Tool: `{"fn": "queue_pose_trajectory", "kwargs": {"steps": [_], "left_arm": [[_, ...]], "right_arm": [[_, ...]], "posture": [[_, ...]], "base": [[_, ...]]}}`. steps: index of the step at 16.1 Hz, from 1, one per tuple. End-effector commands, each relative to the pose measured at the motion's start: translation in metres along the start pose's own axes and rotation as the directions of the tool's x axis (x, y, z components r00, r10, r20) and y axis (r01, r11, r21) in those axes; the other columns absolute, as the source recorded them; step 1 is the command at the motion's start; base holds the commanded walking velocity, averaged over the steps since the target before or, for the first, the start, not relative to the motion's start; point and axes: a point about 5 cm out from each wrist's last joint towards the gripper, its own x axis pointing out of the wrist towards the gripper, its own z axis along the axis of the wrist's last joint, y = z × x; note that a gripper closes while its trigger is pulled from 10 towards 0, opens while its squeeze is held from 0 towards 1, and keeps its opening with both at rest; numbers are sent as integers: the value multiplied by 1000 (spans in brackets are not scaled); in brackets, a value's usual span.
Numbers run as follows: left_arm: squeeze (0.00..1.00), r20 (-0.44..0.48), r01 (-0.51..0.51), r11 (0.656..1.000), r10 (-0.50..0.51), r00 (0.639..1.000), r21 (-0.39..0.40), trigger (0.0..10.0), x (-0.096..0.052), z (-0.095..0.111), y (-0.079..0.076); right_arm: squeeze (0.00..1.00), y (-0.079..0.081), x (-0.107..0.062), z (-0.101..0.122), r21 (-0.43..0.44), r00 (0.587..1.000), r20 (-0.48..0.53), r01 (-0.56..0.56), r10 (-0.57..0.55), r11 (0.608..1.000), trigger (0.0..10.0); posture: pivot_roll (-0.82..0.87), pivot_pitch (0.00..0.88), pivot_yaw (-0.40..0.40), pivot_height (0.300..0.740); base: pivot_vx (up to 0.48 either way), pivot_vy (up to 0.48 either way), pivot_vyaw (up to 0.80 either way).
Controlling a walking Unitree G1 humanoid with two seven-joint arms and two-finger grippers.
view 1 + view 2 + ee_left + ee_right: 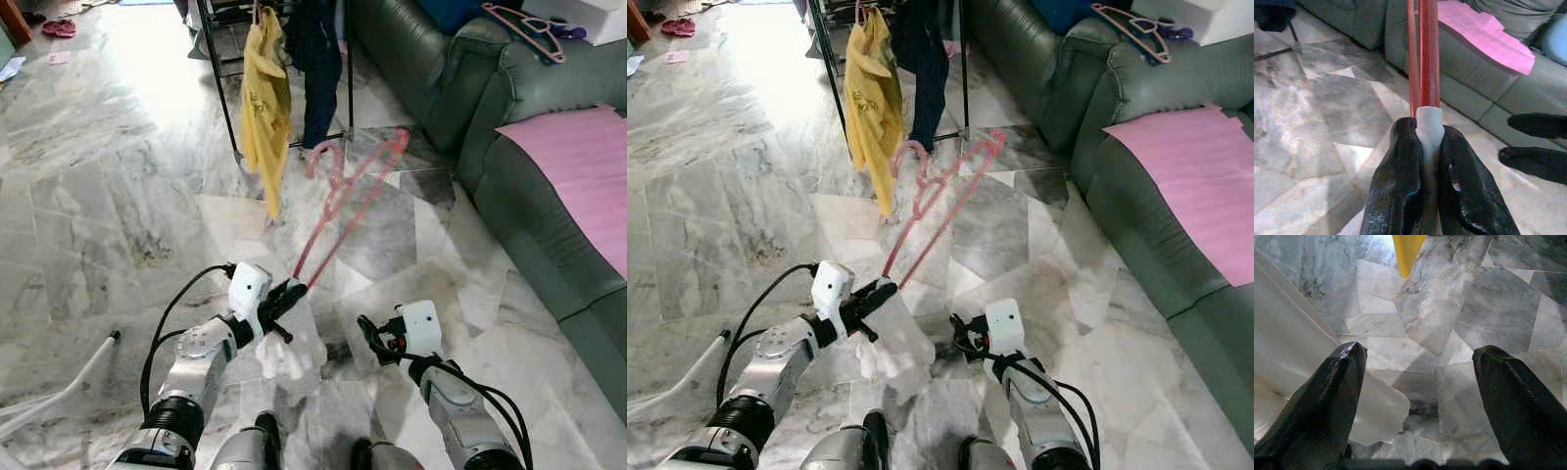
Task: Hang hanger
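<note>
My left gripper (287, 296) is shut on one end of a pink-red hanger (343, 186), which slants forward over the floor toward the black clothes rack (221, 93). In the left wrist view its fingers (1400, 186) pinch the hanger (1422, 54) at a white sleeve. A translucent white garment (291, 345) droops below that gripper. My right gripper (368, 333) hovers low beside it, open and holding nothing (1418, 357). A yellow garment (265, 98) and a dark blue one (318, 69) hang on the rack.
A dark green sofa (490, 137) runs along the right, with a pink cloth (578, 166) on its seat and another pink hanger (524, 29) on its arm. A white rod (59, 392) lies at the lower left. Marble floor (118, 196) spreads between me and the rack.
</note>
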Motion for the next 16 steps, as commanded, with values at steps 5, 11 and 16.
{"fn": "queue_pose_trajectory", "kwargs": {"steps": [5,11,16], "left_arm": [[0,98,-174,980,165,981,95,10000,16,23,6],[0,213,171,967,-210,954,190,10000,39,75,-16],[0,46,353,873,-390,920,336,10000,26,88,1]], "right_arm": [[0,-1,10,12,-8,999,42,26,-26,1000,10000],[0,-10,14,20,-34,999,47,5,-3,999,10000],[0,-51,-8,19,-43,994,92,61,-57,997,10000]], "posture": [[-53,140,24,740],[-45,137,36,740],[-57,185,90,740]], "base": [[0,0,0],[0,0,0],[0,0,0]]}}
